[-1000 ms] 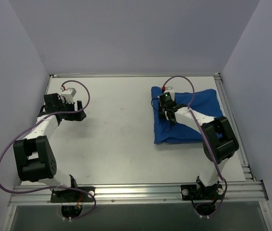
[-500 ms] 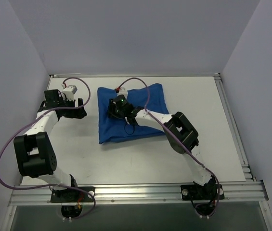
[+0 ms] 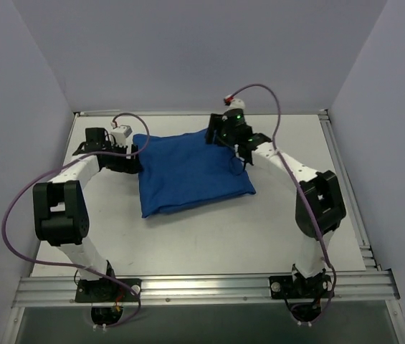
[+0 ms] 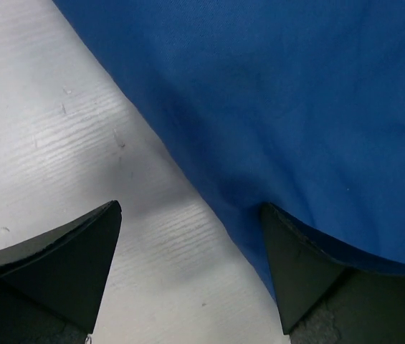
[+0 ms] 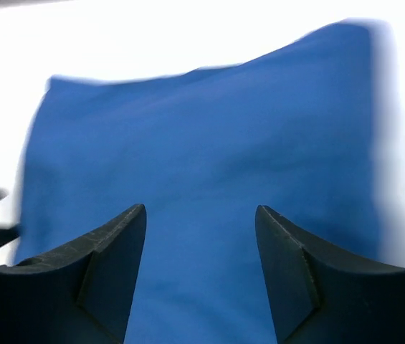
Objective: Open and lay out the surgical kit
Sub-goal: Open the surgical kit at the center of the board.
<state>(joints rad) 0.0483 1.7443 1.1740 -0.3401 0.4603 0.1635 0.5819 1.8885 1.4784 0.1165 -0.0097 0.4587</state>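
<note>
The surgical kit (image 3: pixel 191 175) is a closed blue cloth bundle lying a little left of the table's middle. It fills most of the left wrist view (image 4: pixel 295 107) and of the right wrist view (image 5: pixel 202 143). My left gripper (image 3: pixel 135 153) is open at the bundle's left edge. In its own view (image 4: pixel 191 206), one finger (image 4: pixel 302 272) lies against the cloth edge and the other (image 4: pixel 73 265) is over bare table. My right gripper (image 3: pixel 216 135) is open at the bundle's far edge. It hovers over the cloth (image 5: pixel 201 208) and holds nothing.
The white table (image 3: pixel 188 236) is enclosed by pale walls at the back and on both sides. An aluminium rail (image 3: pixel 202 287) carrying both arm bases runs along the near edge. Purple cables loop off each arm.
The blue bundle has slid from the right side of the table towards the centre-left. My right gripper has opened, let go of it and moved to its far edge. My left gripper has reached the bundle's left edge.
</note>
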